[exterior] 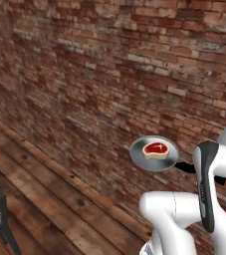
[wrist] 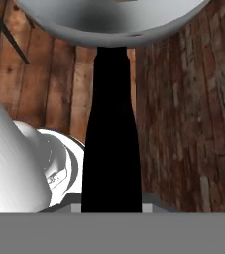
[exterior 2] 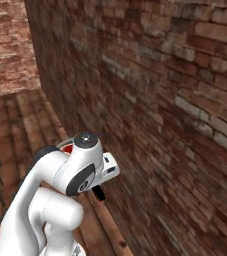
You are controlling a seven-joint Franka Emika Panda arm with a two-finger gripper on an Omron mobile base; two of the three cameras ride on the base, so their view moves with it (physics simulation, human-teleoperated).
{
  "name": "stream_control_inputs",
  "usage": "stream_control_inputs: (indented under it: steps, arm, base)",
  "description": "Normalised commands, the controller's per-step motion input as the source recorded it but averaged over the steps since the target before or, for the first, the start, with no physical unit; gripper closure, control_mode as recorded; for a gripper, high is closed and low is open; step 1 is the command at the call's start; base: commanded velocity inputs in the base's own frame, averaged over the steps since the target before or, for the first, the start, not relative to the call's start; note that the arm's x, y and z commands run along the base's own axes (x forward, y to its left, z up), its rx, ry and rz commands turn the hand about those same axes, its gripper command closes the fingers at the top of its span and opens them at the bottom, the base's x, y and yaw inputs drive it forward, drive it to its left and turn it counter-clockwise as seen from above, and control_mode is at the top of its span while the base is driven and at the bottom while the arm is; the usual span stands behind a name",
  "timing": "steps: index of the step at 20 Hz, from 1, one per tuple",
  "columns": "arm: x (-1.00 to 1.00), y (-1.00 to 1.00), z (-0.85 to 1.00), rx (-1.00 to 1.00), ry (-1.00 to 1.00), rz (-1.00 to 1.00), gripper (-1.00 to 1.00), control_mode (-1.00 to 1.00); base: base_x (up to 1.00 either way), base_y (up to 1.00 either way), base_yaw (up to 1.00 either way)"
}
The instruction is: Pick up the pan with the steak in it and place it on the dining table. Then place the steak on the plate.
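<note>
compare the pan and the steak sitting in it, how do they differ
Colour: the pan is grey metal, while the steak is red with a whitish fat rim.
Size: the pan is much wider, and the steak covers only its middle.
Shape: the pan is round with a straight black handle, while the steak is a small irregular slab.
Support: the pan hangs in the air by its handle, while the steak rests on the pan.
Both sit level, in front of the brick wall.
</note>
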Motion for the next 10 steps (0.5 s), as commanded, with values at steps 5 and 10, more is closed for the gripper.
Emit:
stream_control_inputs:
  steps: [5, 10]
  arm:
    - [0.0, 0.0, 0.0, 0.0, 0.0, 0.0, 1.0, 1.0]
    - [0.0, 0.0, 0.0, 0.0, 0.0, 0.0, 1.0, 1.0]
  base:
    - [0.0, 0.0, 0.48]
    - [0.0, 0.0, 0.47]
